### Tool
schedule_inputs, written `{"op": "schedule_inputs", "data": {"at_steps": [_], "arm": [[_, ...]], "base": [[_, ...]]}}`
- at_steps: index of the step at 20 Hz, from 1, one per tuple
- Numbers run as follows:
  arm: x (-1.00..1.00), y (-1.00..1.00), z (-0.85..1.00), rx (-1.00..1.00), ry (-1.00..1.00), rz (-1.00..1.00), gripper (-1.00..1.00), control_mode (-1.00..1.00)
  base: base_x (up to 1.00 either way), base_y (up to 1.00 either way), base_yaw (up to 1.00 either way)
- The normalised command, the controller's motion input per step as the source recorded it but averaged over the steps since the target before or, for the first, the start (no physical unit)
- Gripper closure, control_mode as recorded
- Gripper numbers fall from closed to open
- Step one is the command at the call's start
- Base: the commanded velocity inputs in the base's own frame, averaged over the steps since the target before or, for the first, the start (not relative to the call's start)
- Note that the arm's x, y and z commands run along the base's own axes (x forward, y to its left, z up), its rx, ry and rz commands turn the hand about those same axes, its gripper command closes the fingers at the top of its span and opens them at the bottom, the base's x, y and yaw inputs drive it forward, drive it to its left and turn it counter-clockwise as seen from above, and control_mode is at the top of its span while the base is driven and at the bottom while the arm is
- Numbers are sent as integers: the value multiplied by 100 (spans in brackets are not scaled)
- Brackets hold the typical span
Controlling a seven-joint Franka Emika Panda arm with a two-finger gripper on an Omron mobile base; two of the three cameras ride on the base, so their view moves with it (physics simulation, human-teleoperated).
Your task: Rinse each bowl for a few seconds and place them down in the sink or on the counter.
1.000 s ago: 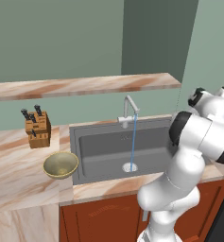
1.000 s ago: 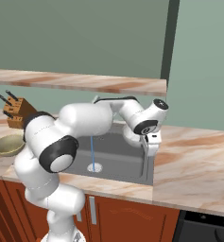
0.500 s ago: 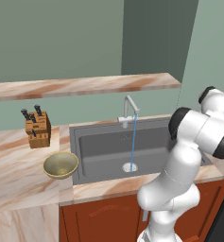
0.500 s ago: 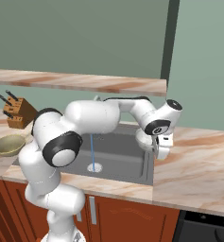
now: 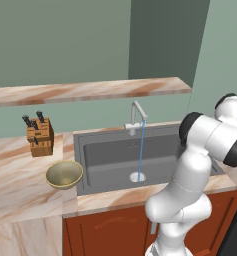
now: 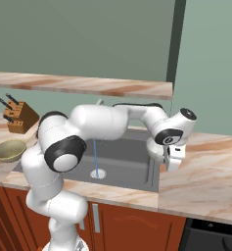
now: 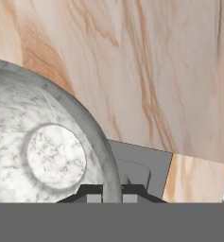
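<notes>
While water ran from the faucet (image 5: pixel 135 114) into the sink (image 5: pixel 110 160), my gripper (image 7: pixel 111 191) pinched the grey bowl (image 7: pixel 42 151) by its rim above the counter (image 6: pixel 205 186); the olive bowl (image 5: pixel 64 174) sat left of the sink.

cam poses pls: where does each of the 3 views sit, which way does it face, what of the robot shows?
Left base view: behind-left, looking down at the sink, olive bowl and knife block; arm at lower right.
Right base view: behind-right, same sink; arm from lower left, hand over the sink's right edge.
Hand view: along the fingers, at the grey bowl they pinch by its rim, counter behind.
Base views share faucet and water stream.
</notes>
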Motion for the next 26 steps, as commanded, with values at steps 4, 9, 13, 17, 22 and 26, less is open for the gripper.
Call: {"op": "schedule_inputs", "data": {"at_steps": [4,9,13,17,22,26], "arm": [[0,0,-18,0,0,-1,100,-100],[0,-2,-19,0,0,-1,100,-100],[0,-25,-14,-1,0,0,100,-100],[0,-31,-6,-2,0,0,100,-100],[0,-18,-9,-2,0,0,100,-100],[0,-4,-13,-1,0,0,100,-100]], "base": [[0,0,0],[0,0,0],[0,0,0],[0,0,0],[0,0,0],[0,0,0]]}}
